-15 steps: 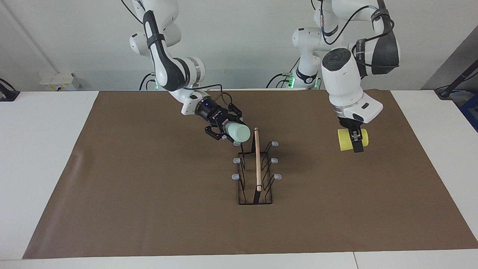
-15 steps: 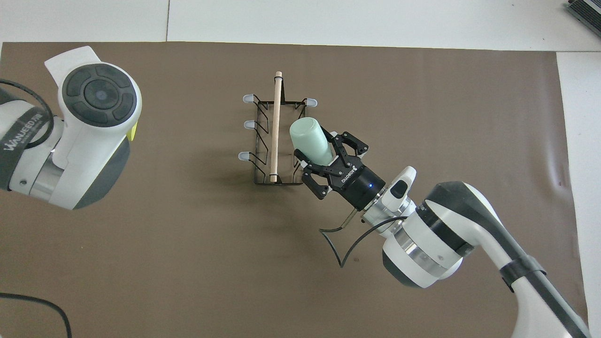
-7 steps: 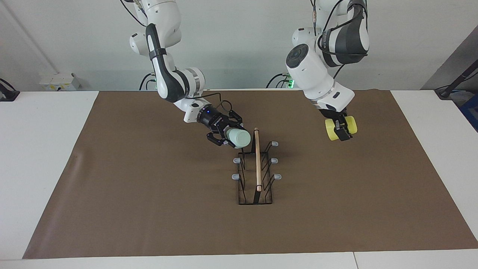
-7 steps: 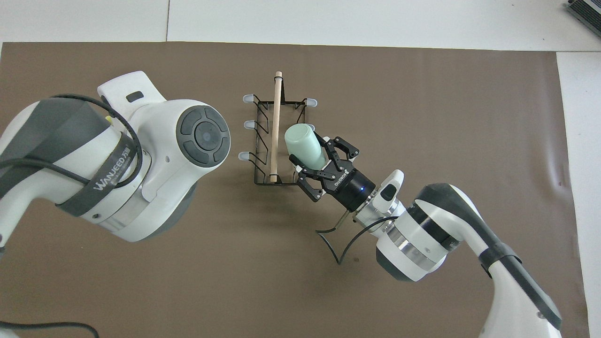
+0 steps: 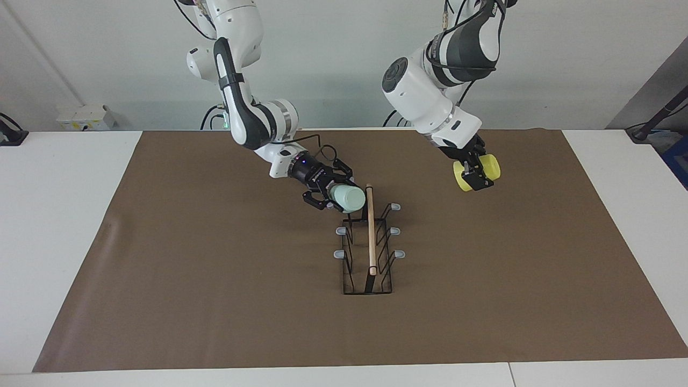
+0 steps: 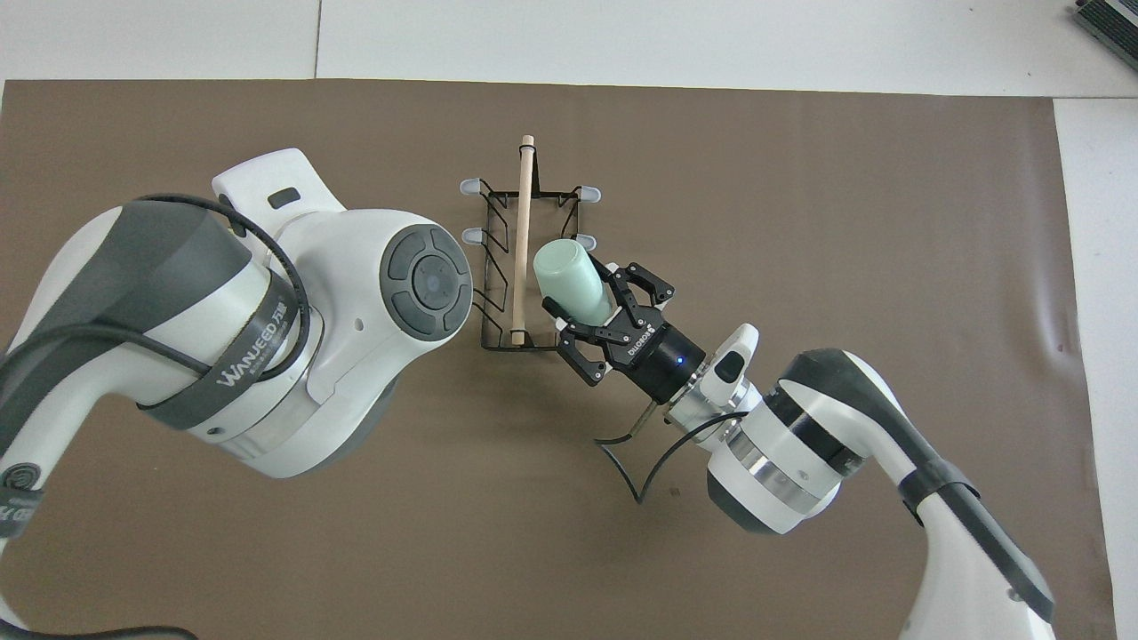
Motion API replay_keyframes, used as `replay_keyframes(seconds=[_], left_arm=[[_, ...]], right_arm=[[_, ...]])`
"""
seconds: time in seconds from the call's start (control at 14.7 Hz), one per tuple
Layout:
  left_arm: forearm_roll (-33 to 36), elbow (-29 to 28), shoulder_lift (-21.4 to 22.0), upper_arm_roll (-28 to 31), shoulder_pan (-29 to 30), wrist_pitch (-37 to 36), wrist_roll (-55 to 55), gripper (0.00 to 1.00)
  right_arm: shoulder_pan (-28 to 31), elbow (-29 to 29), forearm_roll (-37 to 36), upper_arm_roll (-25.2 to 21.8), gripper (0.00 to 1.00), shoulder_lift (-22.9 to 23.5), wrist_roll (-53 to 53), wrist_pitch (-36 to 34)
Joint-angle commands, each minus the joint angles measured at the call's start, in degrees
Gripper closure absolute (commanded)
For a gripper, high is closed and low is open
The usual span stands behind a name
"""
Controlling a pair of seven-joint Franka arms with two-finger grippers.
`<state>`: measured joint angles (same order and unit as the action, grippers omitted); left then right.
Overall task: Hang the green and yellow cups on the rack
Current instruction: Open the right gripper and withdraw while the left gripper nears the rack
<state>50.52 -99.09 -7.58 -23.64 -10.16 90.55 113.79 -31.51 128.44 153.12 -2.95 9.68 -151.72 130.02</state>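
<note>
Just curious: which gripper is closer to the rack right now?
Right. The right gripper holds the green cup right beside the rack; the left gripper, with the yellow cup, is up well off toward its own end.

Looked like a robotics lab, not anybody's home. Two white industrial arms (image 5: 242,107) bolted at one end of a big white table (image 5: 64,226), cables trailing off them, green status lights glowing at the bases. Plain brown mat (image 5: 215,295) laid flat over the tabletop, bare white wall (image 5: 333,54), and some black mount clamped at the table corner (image 5: 11,134).
</note>
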Motion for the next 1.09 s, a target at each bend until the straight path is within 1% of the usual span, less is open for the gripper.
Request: replay_keyframes(seconds=[0.0, 0.14, 0.2, 0.27, 0.34, 0.54, 0.75, 0.89, 1.02], left_arm=[[2.8, -2.3, 1.9, -0.6, 0.5, -0.3, 1.5, 0.75], [2.9, -2.5, 1.9, -0.8, 0.7, -0.5, 1.5, 0.75], [2.9, -2.5, 1.9, -1.3, 0.7, -0.6, 1.5, 0.75], [3.0, -2.5, 1.9, -1.7, 0.7, -0.6, 1.5, 0.76], [3.0, -2.5, 1.9, -1.8, 0.7, -0.6, 1.5, 0.76], [3.0, -2.8, 1.8, -3.2, 0.7, -0.6, 1.8, 0.76], [2.9, -3.1, 1.6, -4.7, 0.7, -0.6, 3.7, 0.76], [3.0, -4.1, 1.5, -6.1, 0.7, -0.4, 5.8, 0.76], [3.2, -4.3, 0.6, -6.6, 0.4, -0.6, 7.5, 0.76]], right_arm=[[-1.1, 1.8, 13.4, 0.4, 1.0, 0.3, -7.2, -1.2], [-1.1, 2.0, 13.4, 0.4, 1.0, 0.3, -7.2, -1.0], [-1.1, 1.9, 13.4, 0.4, 0.89, 0.3, -7.1, -0.7], [-1.0, 1.9, 13.4, 0.4, 0.07, 0.4, -7.0, -0.3], [-1.0, 2.0, 13.4, 0.4, 0.0, 0.4, -7.0, -0.2], [-0.7, 1.9, 13.3, 0.4, 0.0, 0.4, -6.9, -0.2], [0.3, 1.7, 11.6, 0.1, 0.0, 0.1, -6.9, 1.1], [2.6, 1.3, 6.2, 0.1, 0.0, -1.7, -6.7, 5.3], [5.3, 0.6, 0.5, 0.3, 0.0, -4.5, -5.9, 10.8]])
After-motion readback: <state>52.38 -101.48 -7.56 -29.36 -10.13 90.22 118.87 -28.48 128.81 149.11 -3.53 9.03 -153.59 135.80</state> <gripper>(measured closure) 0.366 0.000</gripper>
